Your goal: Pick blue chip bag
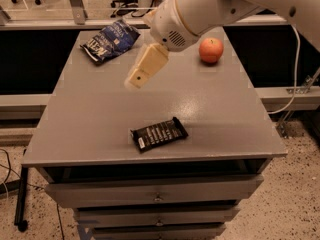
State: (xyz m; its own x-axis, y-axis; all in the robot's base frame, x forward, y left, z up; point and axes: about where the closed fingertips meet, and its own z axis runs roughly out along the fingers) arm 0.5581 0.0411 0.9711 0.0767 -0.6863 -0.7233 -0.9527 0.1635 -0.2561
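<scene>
The blue chip bag (111,40) is a crumpled dark blue foil bag with white lettering, lying at the far left corner of the grey table (90,124). My gripper (137,79) hangs on the white arm above the table's middle-left, to the right of and nearer than the bag, apart from it. It holds nothing that I can see.
A red apple (211,50) stands at the far right of the table. A flat black-brown ribbed wrapper (158,134) lies near the front edge. Drawers sit below the tabletop. A cable hangs at the right. Chairs stand on the floor behind.
</scene>
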